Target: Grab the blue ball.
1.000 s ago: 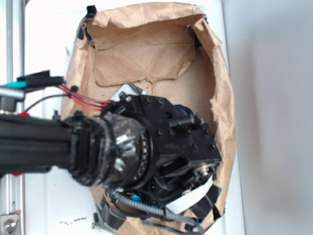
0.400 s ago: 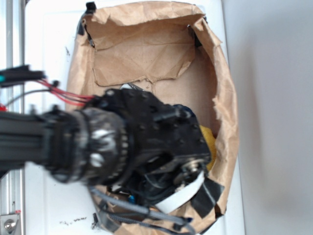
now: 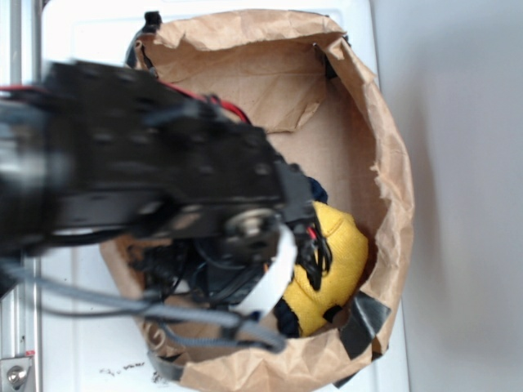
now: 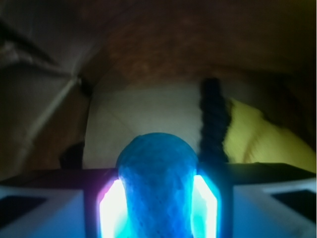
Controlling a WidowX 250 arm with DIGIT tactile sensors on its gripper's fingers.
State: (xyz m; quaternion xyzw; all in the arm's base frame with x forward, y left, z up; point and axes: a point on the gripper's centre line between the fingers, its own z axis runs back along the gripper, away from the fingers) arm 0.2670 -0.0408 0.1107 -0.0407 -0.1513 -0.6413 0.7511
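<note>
In the wrist view the blue ball (image 4: pixel 157 163), teal-blue and textured, sits squeezed between my two glowing pads (image 4: pixel 111 208). My gripper (image 4: pixel 157 201) is shut on it, and the ball bulges out above the jaws. Beyond the ball lie a dark navy braided rope (image 4: pixel 213 119) and a yellow cloth (image 4: pixel 252 136) on the pale floor of the bag. From outside, the black arm (image 3: pixel 163 171) covers the left half of the brown paper bag (image 3: pixel 384 163), hiding the ball and the fingers.
The crumpled paper walls (image 3: pixel 245 49) of the bag ring the arm at the top, right and bottom. The yellow cloth (image 3: pixel 339 253) lies at the bag's lower right, beside black tape (image 3: pixel 364 318). Grey cables (image 3: pixel 163 314) trail under the arm. A white surface (image 3: pixel 458 204) surrounds the bag.
The arm has risen toward the exterior camera and shifted up and left, looming larger and blurred. The yellow cloth, mostly hidden before, is now uncovered.
</note>
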